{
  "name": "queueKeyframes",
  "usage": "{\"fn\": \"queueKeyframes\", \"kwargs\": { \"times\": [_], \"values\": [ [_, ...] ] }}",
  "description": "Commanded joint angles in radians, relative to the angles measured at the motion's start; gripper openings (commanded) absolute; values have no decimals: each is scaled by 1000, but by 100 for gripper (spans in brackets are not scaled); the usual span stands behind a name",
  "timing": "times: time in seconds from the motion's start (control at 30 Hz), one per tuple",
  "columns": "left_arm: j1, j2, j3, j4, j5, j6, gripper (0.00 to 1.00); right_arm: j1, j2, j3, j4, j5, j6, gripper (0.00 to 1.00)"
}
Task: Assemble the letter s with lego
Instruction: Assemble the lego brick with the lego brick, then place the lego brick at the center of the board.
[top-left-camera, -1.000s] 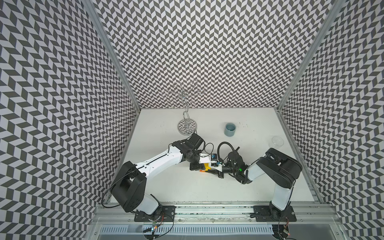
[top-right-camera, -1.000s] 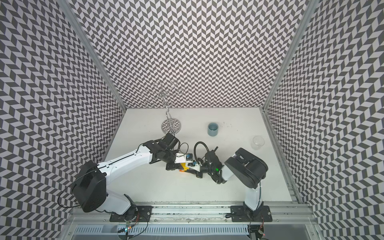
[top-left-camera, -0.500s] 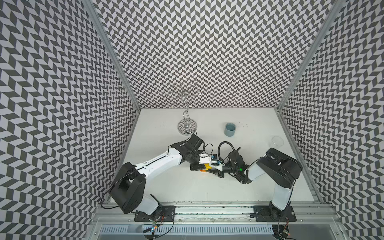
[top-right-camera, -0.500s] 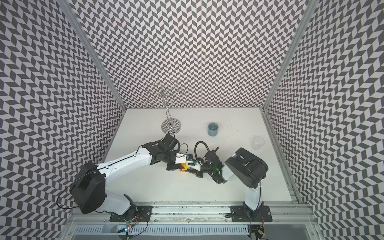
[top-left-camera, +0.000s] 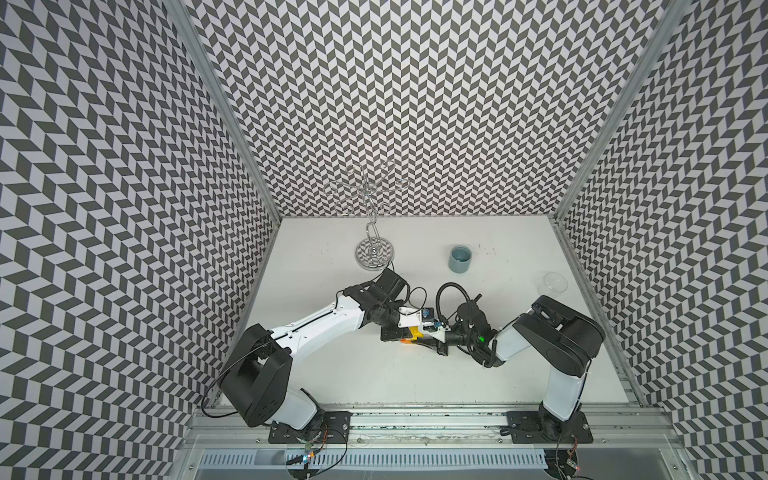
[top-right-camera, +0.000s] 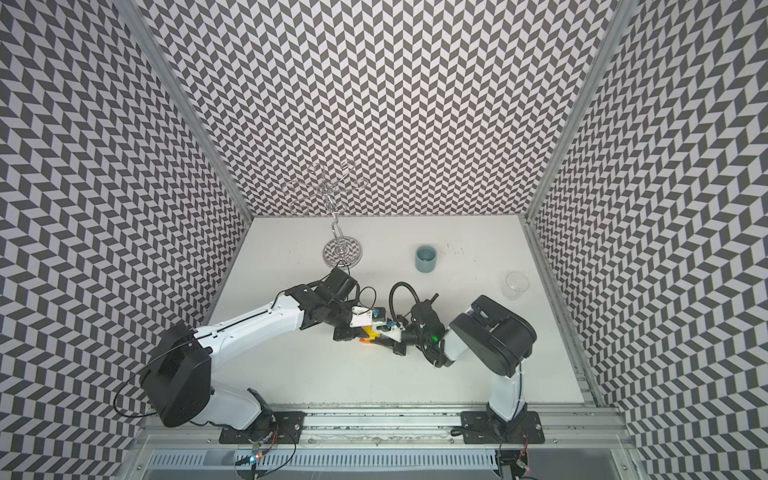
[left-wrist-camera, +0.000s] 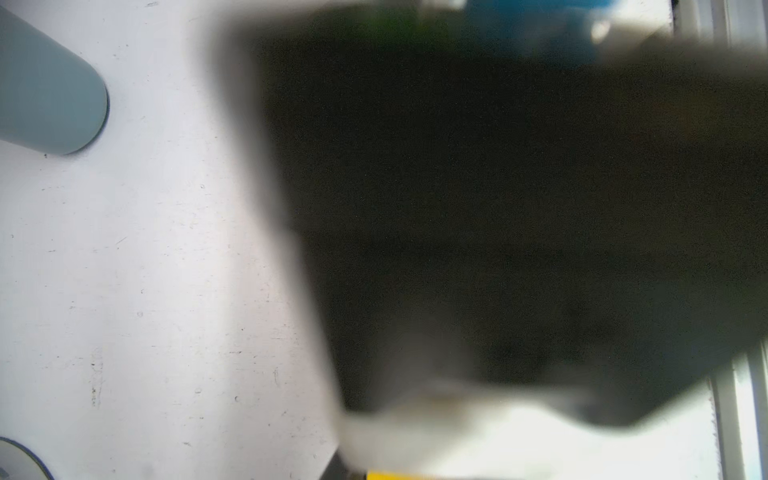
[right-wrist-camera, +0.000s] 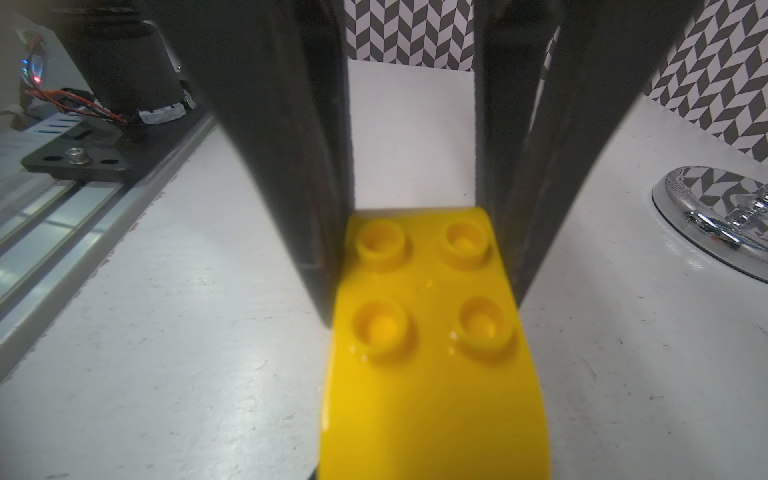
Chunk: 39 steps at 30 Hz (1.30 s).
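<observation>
Nothing much has shifted: in both top views left fingers (top-left-camera: 390, 335) and right fingers (top-left-camera: 430, 343) stay met at the lego stack (top-left-camera: 409, 337), mid bench (top-left-camera: 374, 374). Left wrist view is mostly blocked; grey cup (left-wrist-camera: 45, 83) stands well apart. Right wrist view: left fingers clamp the yellow brick (right-wrist-camera: 428, 324); right fingers are closed, seemingly on the stack. Press squarely, studs aligned.

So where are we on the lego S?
Done: nothing confirmable; any joints are hidden from view. In hand: left gripper shut on a yellow brick, right gripper shut beside it at an orange brick, mid-table. Left: no finished S shows, so joining the remaining bricks.
</observation>
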Motion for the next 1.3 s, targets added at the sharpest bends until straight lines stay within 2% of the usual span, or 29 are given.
{"fn": "queueKeyframes", "kwargs": {
  "times": [0.0, 0.23, 0.3, 0.33, 0.37, 0.53, 0.73, 0.97, 1.27],
  "values": [
    [-20, 54, -49, -50, -21, -40, 27, 2, 52, -21, -126, 85, -36, 20],
    [-5, 34, -39, -53, -15, -41, 47, 2, 54, -21, -129, 85, -39, 21],
    [-1, 30, -36, -53, -10, -41, 59, 4, 55, -19, -129, 84, -39, 21],
    [3, 26, -34, -50, -8, -42, 75, 4, 55, -19, -128, 84, -40, 21],
    [6, 23, -31, -50, -4, -42, 99, 2, 55, -19, -129, 85, -39, 21],
    [33, 0, -13, -53, 15, -51, 100, 3, 51, -19, -130, 86, -39, 21],
    [142, -92, 22, -36, 89, -103, 100, -8, 27, -22, -116, 68, -6, 21],
    [245, -174, 5, 111, 155, -303, 100, -41, -25, 16, -158, 28, 87, 20],
    [328, -240, -16, 290, 98, -637, 100, -71, -55, 122, -287, -49, 275, 21]
  ]
}}
